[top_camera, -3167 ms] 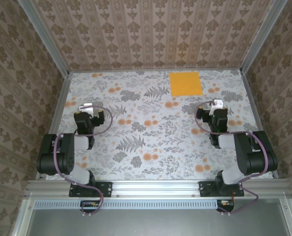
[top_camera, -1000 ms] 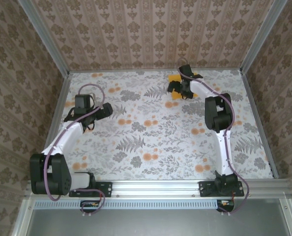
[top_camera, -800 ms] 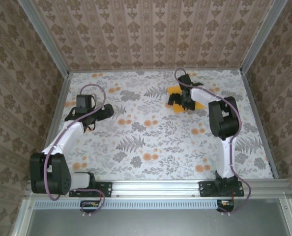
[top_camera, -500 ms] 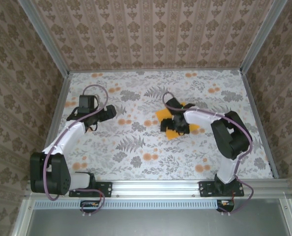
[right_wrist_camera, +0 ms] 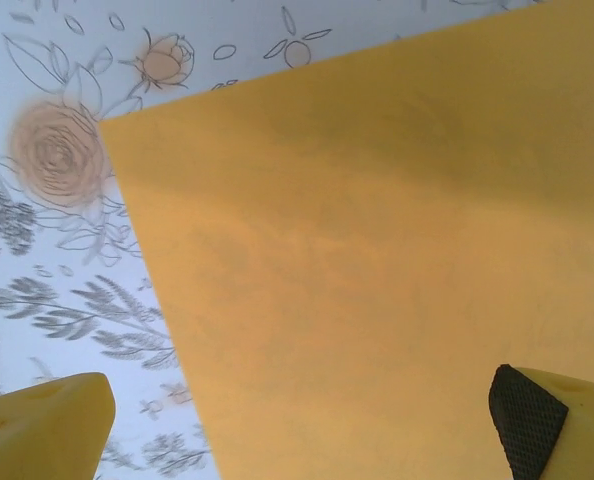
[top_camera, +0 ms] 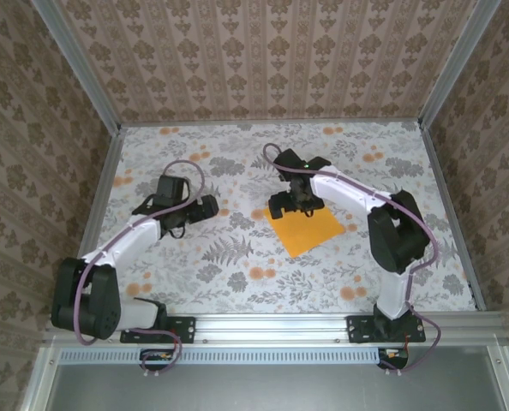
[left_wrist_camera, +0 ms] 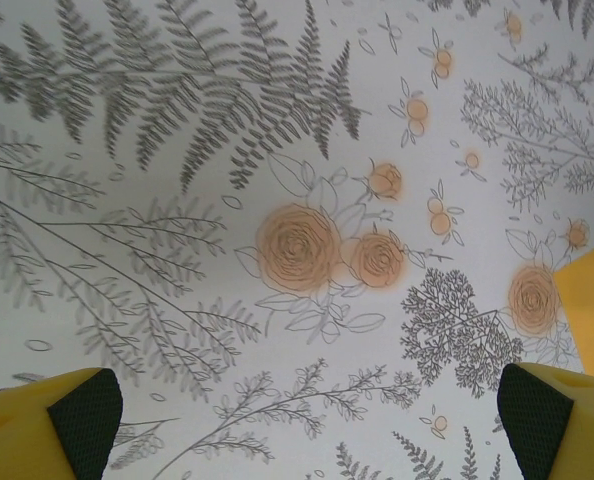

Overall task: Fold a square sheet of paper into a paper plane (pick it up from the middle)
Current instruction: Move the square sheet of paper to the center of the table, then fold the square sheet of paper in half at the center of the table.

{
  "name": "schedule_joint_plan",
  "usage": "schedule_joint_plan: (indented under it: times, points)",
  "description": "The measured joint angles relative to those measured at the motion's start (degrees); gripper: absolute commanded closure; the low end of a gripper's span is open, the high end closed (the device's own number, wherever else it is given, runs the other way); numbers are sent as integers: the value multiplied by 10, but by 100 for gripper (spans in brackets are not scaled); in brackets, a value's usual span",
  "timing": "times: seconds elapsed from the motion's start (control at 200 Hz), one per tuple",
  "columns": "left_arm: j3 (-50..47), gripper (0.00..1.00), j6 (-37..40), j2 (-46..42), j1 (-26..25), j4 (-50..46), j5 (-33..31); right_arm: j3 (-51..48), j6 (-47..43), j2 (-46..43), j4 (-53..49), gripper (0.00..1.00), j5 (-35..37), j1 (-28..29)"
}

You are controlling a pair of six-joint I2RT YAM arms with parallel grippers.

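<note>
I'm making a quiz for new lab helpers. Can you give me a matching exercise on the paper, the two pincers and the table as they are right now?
1. sheet of paper
2. left pincer
3. right pincer
4. table

a. open over the bare print, paper off to one side
b. printed with grey leaves and orange flowers
c. lying flat, unfolded
d. open, one side over the paper, the other over the print

Pairs: 1-c, 2-a, 3-d, 4-b
</note>
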Motion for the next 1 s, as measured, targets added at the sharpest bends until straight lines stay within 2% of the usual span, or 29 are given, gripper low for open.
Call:
schedule_joint_plan:
  times: [0.165,0.34,0.6,1.0]
  points:
    - [0,0,-12,21,-14,8,0,2,-67,42,-38,0,4,-2]
    - [1,0,-19,34,-23,14,0,5,-94,50,-46,0,3,-9]
    - [3,0,-26,40,-30,18,0,11,-95,94,-46,0,-2,-25]
    - [3,0,-30,40,-33,20,0,15,-84,101,-51,3,-10,-26]
